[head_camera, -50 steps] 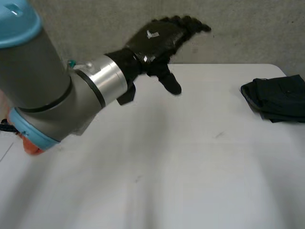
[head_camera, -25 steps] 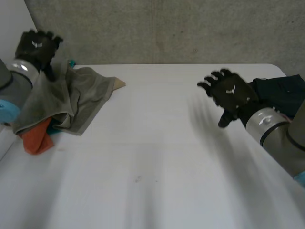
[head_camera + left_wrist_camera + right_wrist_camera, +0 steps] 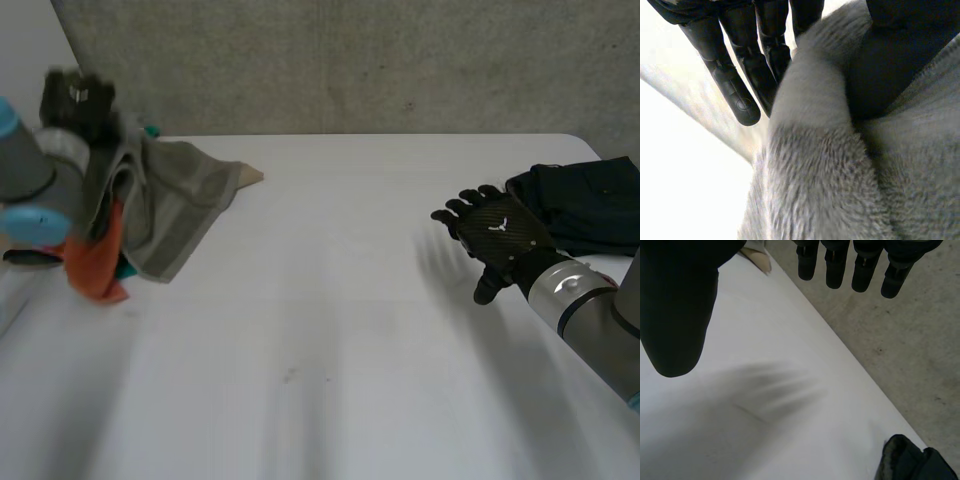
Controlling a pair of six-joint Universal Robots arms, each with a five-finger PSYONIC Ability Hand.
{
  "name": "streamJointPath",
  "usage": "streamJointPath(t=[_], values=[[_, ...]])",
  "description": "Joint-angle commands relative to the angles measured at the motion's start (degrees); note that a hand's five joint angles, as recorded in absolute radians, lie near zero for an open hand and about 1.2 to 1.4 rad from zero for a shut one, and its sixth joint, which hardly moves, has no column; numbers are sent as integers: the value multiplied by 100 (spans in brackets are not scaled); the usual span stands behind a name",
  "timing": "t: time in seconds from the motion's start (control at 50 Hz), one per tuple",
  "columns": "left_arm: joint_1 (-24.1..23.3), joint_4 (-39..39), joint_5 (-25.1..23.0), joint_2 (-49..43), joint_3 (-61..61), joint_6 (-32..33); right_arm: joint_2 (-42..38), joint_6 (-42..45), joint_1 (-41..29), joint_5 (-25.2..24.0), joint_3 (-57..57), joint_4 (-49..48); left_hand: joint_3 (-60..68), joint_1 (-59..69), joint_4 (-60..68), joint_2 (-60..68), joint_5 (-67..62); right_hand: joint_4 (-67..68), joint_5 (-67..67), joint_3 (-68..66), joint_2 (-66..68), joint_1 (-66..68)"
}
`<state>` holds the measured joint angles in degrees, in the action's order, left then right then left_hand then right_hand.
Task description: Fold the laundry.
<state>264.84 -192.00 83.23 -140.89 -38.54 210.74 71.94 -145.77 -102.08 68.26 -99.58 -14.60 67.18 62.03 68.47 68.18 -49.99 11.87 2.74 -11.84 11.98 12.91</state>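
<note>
At the far left corner of the table (image 3: 330, 340), I am pinching the grey towel (image 3: 170, 205) between the thumb and fingers of my left hand (image 3: 75, 100), with an orange cloth (image 3: 95, 265) hanging beneath it. Near the right edge, my right hand (image 3: 500, 235) is hovering with fingers spread, grasping nothing, just beside the dark folded garment (image 3: 590, 205) at the far right corner.
</note>
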Motion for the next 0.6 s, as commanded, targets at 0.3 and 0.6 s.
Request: streamJointPath(t=[0.3, 0.6], values=[[-2515, -92, 62, 2427, -1287, -2916, 373, -109, 162, 442, -44, 54, 1282, 1797, 1153, 1182, -2001, -187, -274, 184, -198, -291], [-3114, 418, -516, 1194, -2631, -3434, 347, -109, 417, 565, -17, 54, -5718, -5203, -5847, -5818, 4999, -187, -274, 184, -198, -291]])
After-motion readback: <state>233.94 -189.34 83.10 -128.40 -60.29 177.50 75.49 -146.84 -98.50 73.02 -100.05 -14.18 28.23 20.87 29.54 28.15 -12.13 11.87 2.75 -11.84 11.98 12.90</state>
